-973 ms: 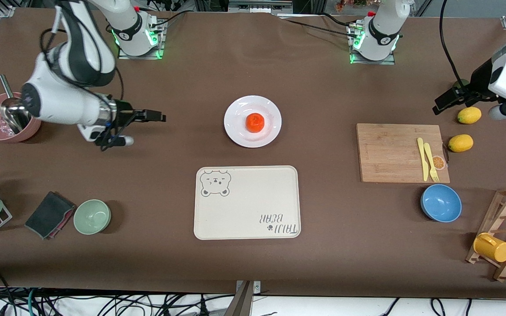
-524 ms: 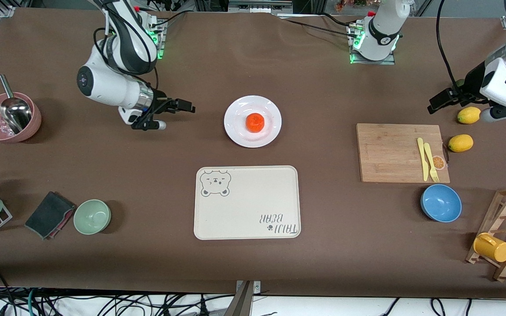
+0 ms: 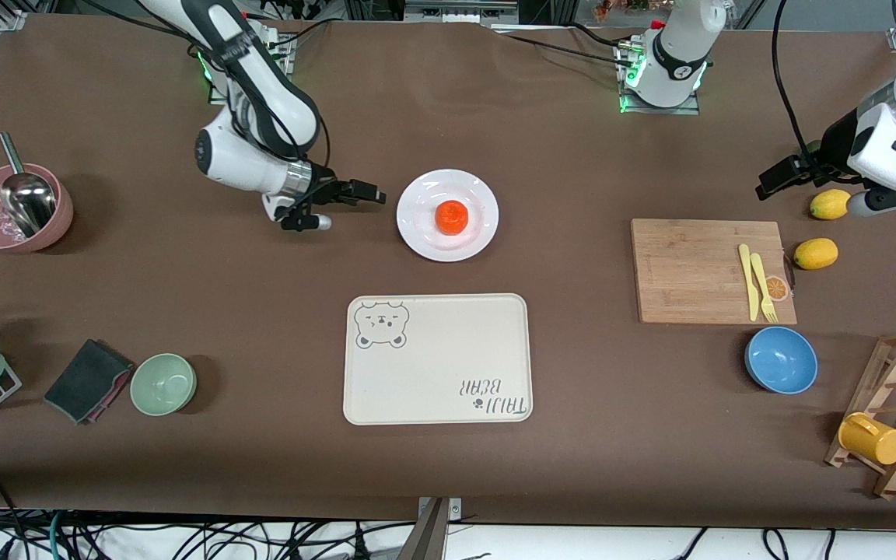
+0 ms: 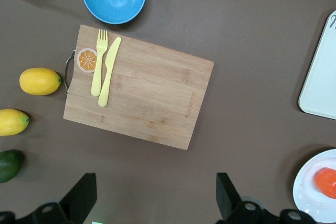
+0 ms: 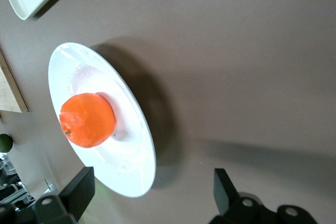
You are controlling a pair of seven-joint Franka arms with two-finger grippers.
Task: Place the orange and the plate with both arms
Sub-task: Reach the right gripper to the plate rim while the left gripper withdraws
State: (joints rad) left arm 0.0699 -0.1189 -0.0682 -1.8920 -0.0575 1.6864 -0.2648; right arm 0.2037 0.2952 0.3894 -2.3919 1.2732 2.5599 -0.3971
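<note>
The orange (image 3: 452,217) sits on the white plate (image 3: 420,234) mid-table, farther from the front camera than the bear-print tray (image 3: 437,358). The right gripper (image 3: 370,194) hangs just beside the plate, jaws spread and empty — its wrist view shows the orange's dimpled skin (image 5: 87,119) and the plate's rim (image 5: 139,174) at a slant. The left gripper (image 3: 768,185) waits over the table's end near two lemons (image 3: 830,204), jaws released. Its wrist view reveals a dark green fruit (image 4: 9,164) beside them — plus the cutting board (image 4: 147,98). A brown cloth (image 3: 261,311) covers the table.
</note>
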